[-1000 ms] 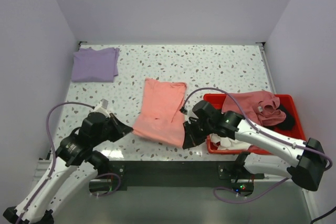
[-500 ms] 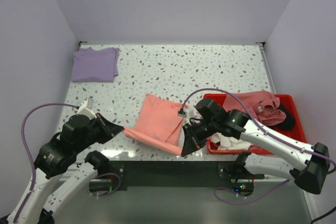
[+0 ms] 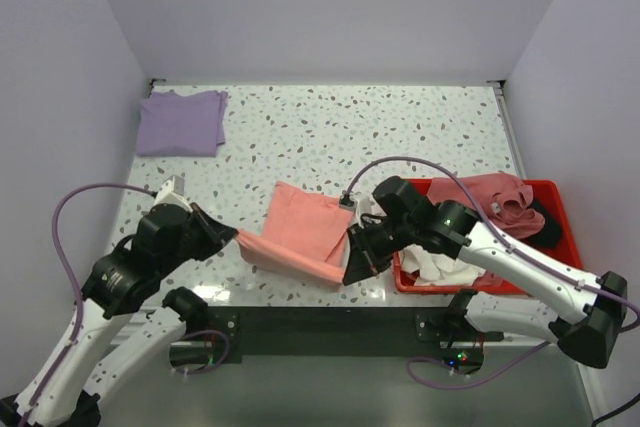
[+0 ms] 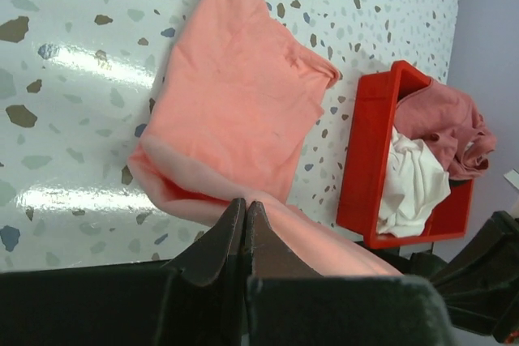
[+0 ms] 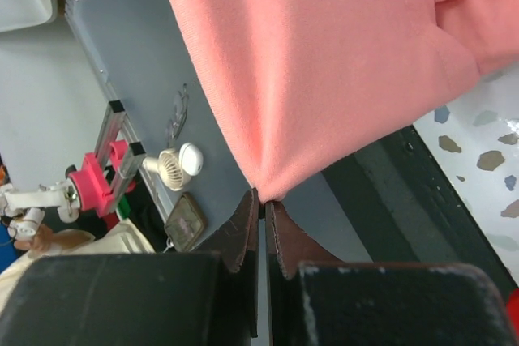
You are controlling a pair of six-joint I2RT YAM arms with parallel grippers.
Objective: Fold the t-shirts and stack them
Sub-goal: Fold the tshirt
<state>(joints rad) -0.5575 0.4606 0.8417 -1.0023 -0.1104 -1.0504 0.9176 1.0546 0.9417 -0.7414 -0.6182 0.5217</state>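
Lavender tee (image 3: 181, 122) lies folded at the far-left corner of the table (image 3: 400, 127). Left gripper (image 3: 232, 238) is clamped on the near-left corner of the salmon tee (image 3: 303, 230) and right gripper (image 3: 352, 272) is clamped on its near-right corner; the near hem hangs lifted between them, the far part flat mid-table. Red bin (image 3: 560, 209) at right holds dusty-pink tee (image 3: 480, 199), white tee (image 3: 432, 267) and black tee (image 3: 545, 222).

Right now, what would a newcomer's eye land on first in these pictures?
The salmon tee at the table's near edge, its near hem pinched and stretched between the left end effector and the right end effector. Next, the red bin on the right, heaped with clothes, and the folded purple tee in the far left corner.
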